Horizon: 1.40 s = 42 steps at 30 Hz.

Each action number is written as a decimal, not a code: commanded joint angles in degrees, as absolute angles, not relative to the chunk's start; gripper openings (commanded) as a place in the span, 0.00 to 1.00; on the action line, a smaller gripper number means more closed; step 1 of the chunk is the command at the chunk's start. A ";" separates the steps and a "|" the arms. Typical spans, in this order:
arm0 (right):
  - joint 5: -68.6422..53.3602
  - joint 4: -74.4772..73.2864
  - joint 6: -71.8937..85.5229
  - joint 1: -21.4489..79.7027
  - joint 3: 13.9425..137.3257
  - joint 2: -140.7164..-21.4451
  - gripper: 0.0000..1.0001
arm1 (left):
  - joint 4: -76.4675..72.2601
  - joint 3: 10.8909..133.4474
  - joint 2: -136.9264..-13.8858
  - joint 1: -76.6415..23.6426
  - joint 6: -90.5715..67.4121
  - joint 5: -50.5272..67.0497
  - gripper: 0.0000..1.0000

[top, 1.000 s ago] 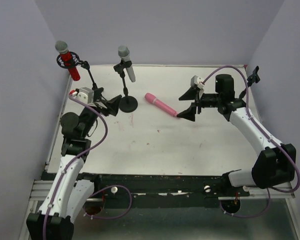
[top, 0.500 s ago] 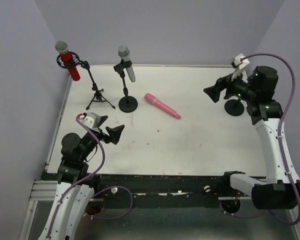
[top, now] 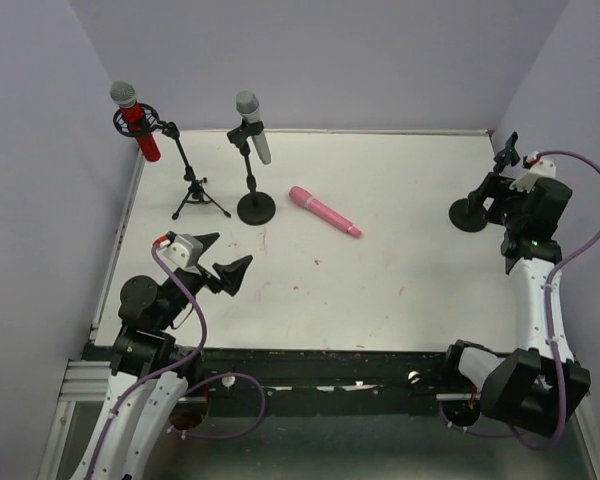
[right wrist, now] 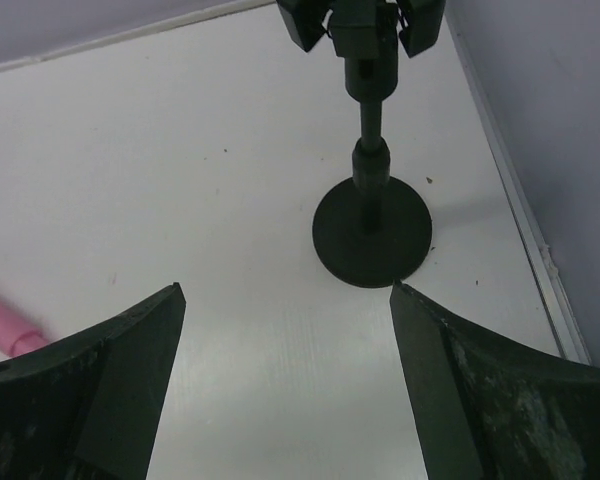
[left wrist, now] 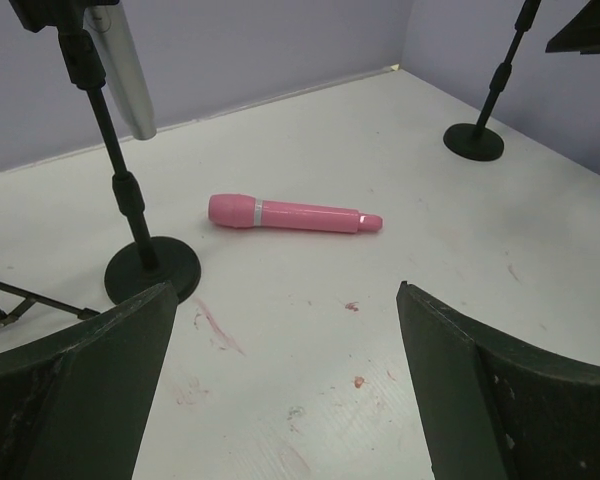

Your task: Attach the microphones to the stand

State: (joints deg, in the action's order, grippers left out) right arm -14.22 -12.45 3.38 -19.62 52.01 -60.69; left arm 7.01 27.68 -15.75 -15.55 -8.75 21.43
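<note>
At the near-left of the white table top (top: 380, 280), in front of the black round-base stand (top: 257, 208) that sits mid-table: left gripper (left wrist: 287, 290), jaws spread wide, nothing between them, looking toward that stand and the far-right corner.

Just right of that stand's base, not touching it: all-pink stick microphone (top: 324, 212), lying flat on the table. Long axis runs diagonally. The thicker head end points far-left toward the stand's base, the thin tail end points near-right.

Well right of that stand, at the table's right edge: right gripper (right wrist: 285, 295), jaws wide too, holding nothing. It faces a second black round-base stand (right wrist: 371, 232) with a clip at its top. The base sits just past the fingertips, no contact visible.

On top of the mid-table stand: silver-grey stick microphone (top: 254, 128), held in the clip. Axis near upright, head up, tail down and slightly right.

Left of and beyond that stand, near the far-left corner: black tripod stand (top: 200, 195) with a ring mount holding the glittery red stick microphone (top: 138, 125). Silver mesh head up, axis tilted, tail down to the right.
</note>
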 commanded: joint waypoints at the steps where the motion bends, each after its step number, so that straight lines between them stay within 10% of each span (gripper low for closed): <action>1: -7.30 6.11 0.62 -19.86 46.33 -64.15 0.91 | 7.03 27.77 -14.94 -16.35 -8.00 21.36 0.99; 19: -15.12 69.31 -8.34 -19.86 36.65 -95.96 0.95 | 7.38 27.86 -16.00 -16.35 -7.29 20.66 0.99; 25: -15.47 73.30 -11.07 -19.86 37.88 -101.07 0.76 | 7.47 27.77 -16.87 -16.35 -7.21 20.83 0.99; 34: -25.82 71.81 -11.34 -19.86 37.09 -97.48 0.17 | 7.65 27.95 -17.23 -16.26 -7.12 21.27 0.99; 42: -64.55 69.17 2.33 -18.82 36.12 -85.70 0.01 | 7.21 27.77 -17.31 -16.26 -7.29 22.15 0.99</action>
